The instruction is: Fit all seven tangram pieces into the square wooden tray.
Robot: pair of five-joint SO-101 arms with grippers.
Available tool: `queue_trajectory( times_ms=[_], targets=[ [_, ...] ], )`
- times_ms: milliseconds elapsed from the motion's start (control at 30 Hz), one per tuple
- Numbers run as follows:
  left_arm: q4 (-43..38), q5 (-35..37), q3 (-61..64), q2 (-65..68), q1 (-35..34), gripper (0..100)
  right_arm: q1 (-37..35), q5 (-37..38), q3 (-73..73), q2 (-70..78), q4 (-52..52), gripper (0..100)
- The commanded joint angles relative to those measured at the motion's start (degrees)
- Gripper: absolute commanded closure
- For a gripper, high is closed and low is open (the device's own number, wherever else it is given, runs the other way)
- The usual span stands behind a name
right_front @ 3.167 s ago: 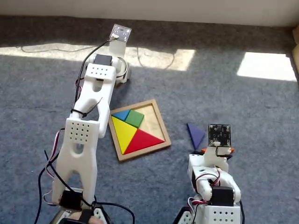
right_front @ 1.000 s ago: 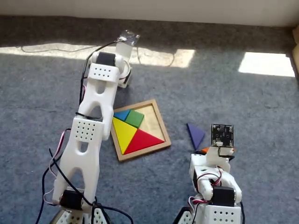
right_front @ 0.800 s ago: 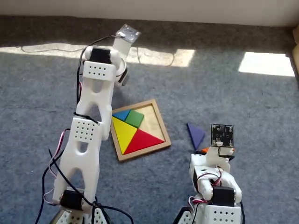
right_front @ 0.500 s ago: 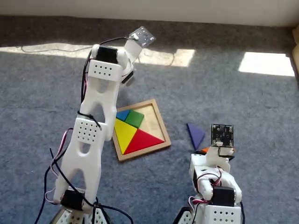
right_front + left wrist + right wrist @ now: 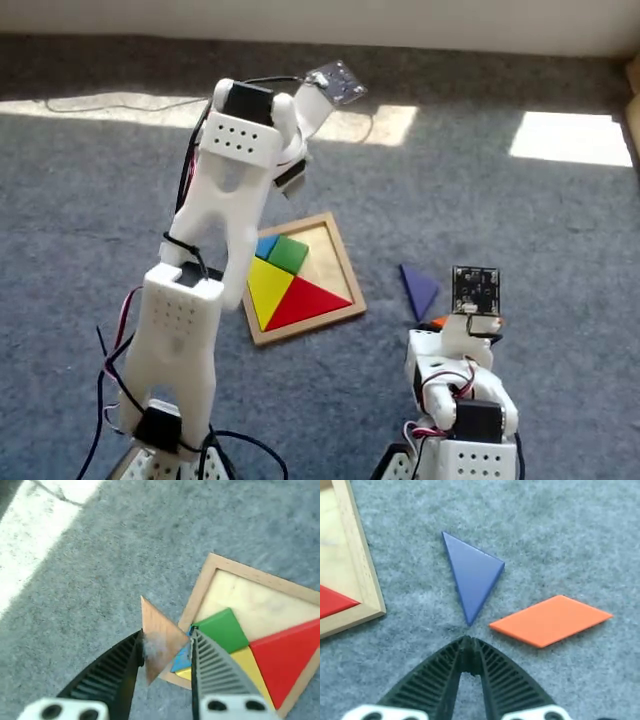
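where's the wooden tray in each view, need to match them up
High view: the tray lies on the carpet mid-picture, between the two arms.
Left wrist view: the tray lies just past the left hand, partly behind the tan triangle it grips.
Right wrist view: one corner of the tray, apart from the dark blue triangle.
Shared landmark: the red triangle in the tray.

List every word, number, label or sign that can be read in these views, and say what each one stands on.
No text can be read.
The wooden tray, purple triangle, orange parallelogram and brown triangle show plain surfaces with no print.
Any marks on the camera board are too small to read.
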Motion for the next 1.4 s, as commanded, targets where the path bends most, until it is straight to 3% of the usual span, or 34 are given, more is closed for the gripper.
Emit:
queue_trajectory(
  times_ms=[0, 333, 633, 1133, 1367],
  targets=[
    [0.0, -1.67, 10.51, -12.26, 2.77, 90, 0.57, -0.35, 6.11, -0.75, -0.13, 99.3],
    [-0.09, -15.12, 26.77, -20.18, 4.79, 90, 0.57, -0.35, 6.11, -0.75, -0.13, 99.3],
    [-11.25, -18.55, 42.95, -20.62, 10.33, 90, 0.57, -0.35, 6.11, -0.75, -0.13, 99.3],
    [-14.68, -18.81, 49.8, -20.53, 16.75, 90, 0.57, -0.35, 6.11, -0.75, -0.13, 99.3],
    [-14.51, -29.8, 54.02, -20.53, 18.59, 90, 0.57, -0.35, 6.11, -0.75, -0.13, 99.3]
  ],
)
